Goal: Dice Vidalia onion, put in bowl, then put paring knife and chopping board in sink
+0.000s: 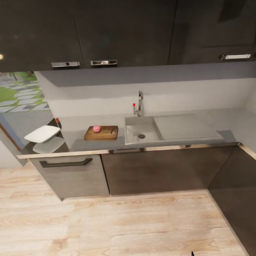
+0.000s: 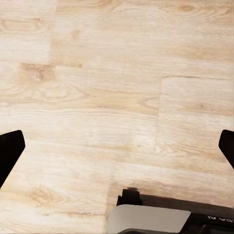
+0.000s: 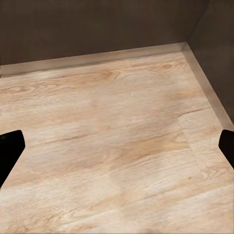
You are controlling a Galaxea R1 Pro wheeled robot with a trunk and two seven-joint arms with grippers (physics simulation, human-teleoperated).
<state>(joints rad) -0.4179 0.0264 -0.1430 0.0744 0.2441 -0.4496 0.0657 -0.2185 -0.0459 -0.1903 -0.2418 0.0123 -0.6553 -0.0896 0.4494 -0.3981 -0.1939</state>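
Onion (image 1: 96, 128) on chopping board (image 1: 101, 133), sink (image 1: 141, 133) alongside

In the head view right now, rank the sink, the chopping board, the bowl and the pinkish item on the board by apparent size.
1. sink, basin plus drainboard, clearly largest.
2. chopping board and bowl: these look about alike in width, so I won't rank them.
3. pinkish round item on the board, smallest.

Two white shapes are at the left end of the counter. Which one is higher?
The higher one is the white bowl, nearer the window. The second white shape is its reflection below it, closer to the counter's front edge.
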